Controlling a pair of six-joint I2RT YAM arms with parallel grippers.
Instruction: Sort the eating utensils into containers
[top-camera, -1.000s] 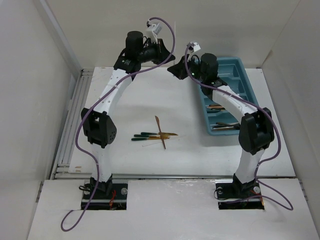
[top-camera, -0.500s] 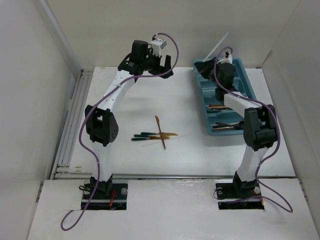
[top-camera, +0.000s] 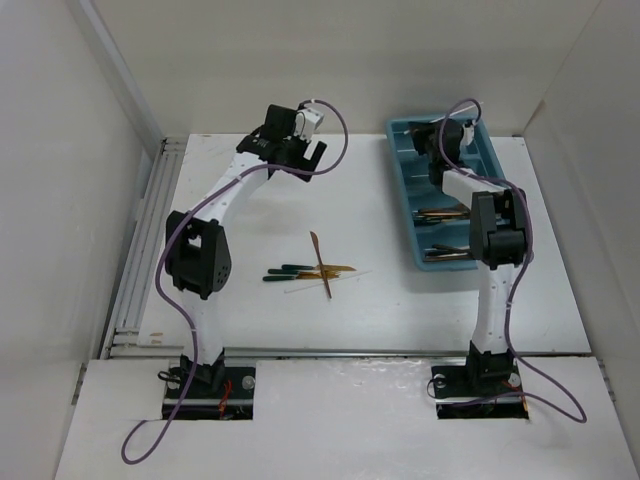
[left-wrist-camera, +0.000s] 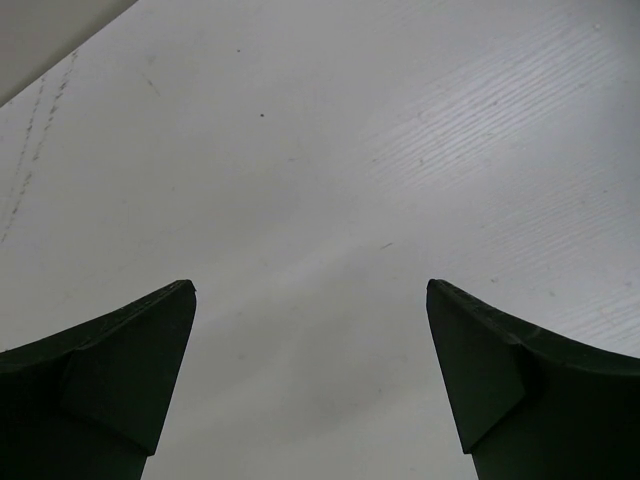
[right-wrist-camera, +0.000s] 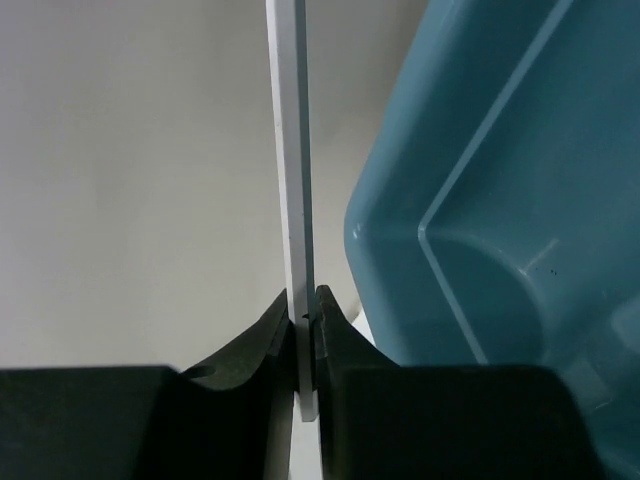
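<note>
White stick (right-wrist-camera: 296, 150) runs off pic's top edge — tray (right-wrist-camera: 520, 200) cropped too.

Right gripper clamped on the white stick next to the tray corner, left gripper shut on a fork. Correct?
Not quite. The left gripper is open and empty, with only bare table below it, as the left wrist view shows. The rest holds: the right gripper is clamped on the white stick beside the tray corner.
</note>
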